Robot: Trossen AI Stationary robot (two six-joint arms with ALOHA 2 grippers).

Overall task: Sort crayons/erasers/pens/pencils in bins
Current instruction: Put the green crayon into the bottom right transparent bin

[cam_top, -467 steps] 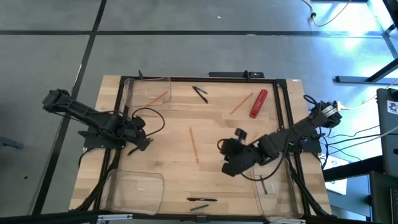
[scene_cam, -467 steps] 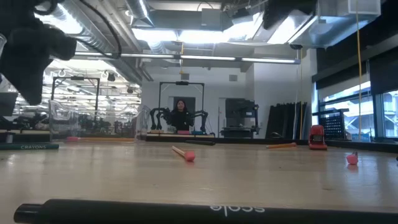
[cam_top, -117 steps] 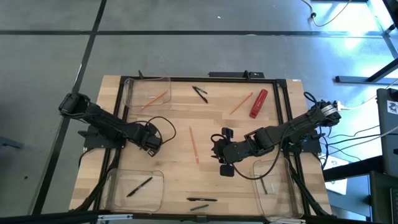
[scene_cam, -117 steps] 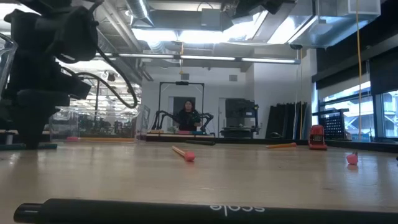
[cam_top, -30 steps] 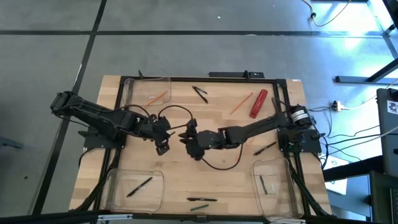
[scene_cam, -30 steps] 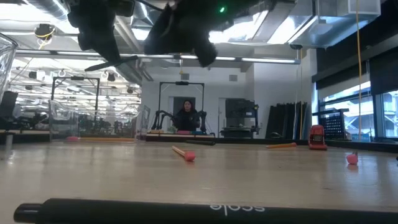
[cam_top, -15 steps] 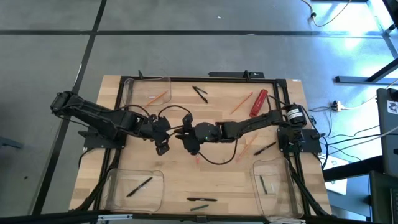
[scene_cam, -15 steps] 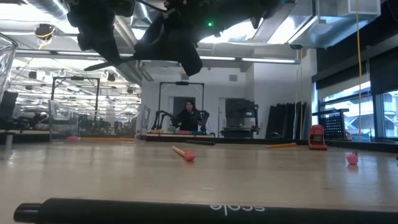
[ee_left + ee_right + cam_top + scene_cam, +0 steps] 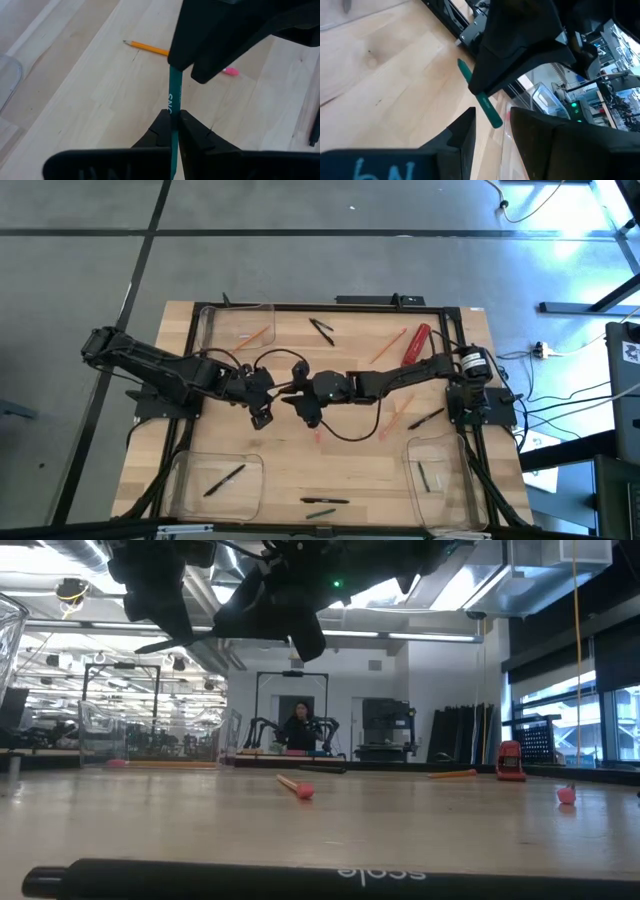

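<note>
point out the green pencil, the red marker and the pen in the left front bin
green pencil (image 9: 175,95): left wrist view, mid-shaft by the lettering.
red marker (image 9: 415,346): high view, middle of its body.
pen in left front bin (image 9: 224,479): high view, middle of its barrel.

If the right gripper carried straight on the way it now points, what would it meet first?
Most likely the green pencil, which lies right ahead of its open jaws, held by the left gripper. The right gripper seems nearly around the pencil's free end, with the left gripper's body just behind; exact depth is unclear.
</note>
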